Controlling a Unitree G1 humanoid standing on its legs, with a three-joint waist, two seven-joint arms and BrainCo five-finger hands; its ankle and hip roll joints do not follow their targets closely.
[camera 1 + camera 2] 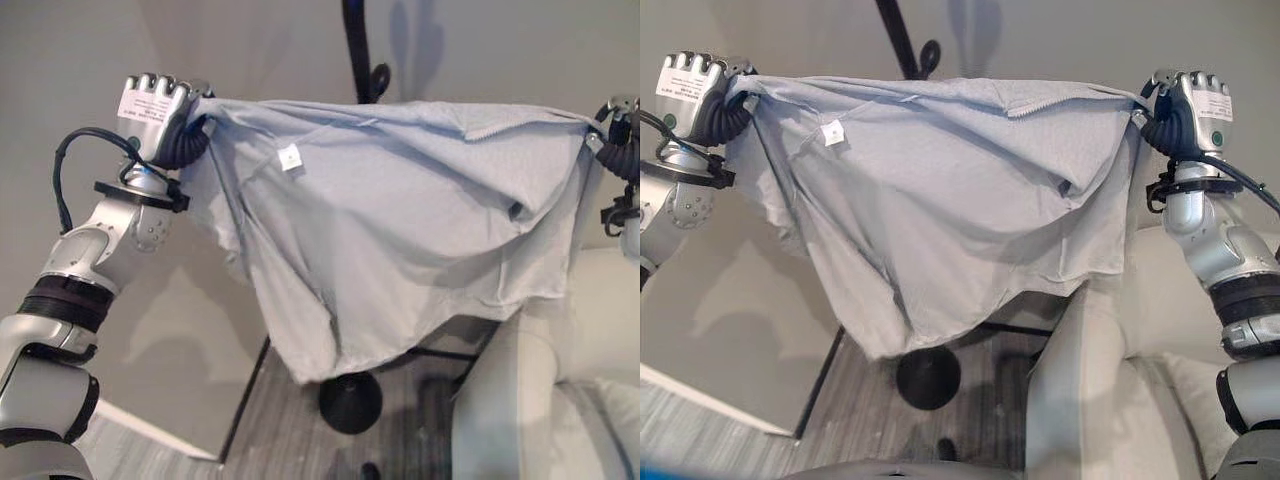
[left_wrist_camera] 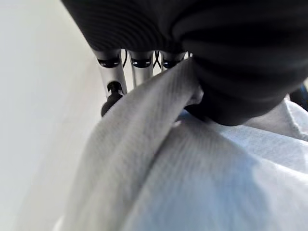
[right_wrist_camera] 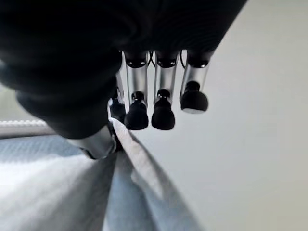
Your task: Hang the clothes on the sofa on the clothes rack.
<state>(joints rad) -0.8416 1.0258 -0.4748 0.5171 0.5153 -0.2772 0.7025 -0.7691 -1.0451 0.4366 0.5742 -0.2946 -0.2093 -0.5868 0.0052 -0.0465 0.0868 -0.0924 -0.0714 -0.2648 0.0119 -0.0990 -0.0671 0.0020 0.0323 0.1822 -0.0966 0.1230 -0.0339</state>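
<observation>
Overhead, a light grey garment [image 1: 940, 210] is stretched wide between both raised hands, in front of a pale wall [image 1: 480, 50]. Left hand [image 1: 158, 112]: fingers curled, clamping 1 upper corner of the cloth; the left wrist view shows the fabric bunched and pinched against the dark ribbed cover below the fingers [image 2: 109, 72]. Right hand [image 1: 1190, 105]: it holds the opposite upper corner; in the right wrist view the cloth edge is caught between the thumb side and the bent, dark-tipped fingers [image 3: 162, 113]. The top edge runs nearly level from hand to hand, and the body of the garment sags below in loose folds to a low point left of centre. A small white tag [image 1: 289, 157] shows on the cloth near the left hand. Behind the garment stands the clothes rack [image 1: 902, 45], a black pole with a curled hook rising above the cloth edge; its round black base [image 1: 350, 402] rests on the grey wood-look floor [image 1: 280, 440]. The pale sofa [image 1: 1080, 400] sits at lower right, beneath the right arm; the garment hangs clear of it.
</observation>
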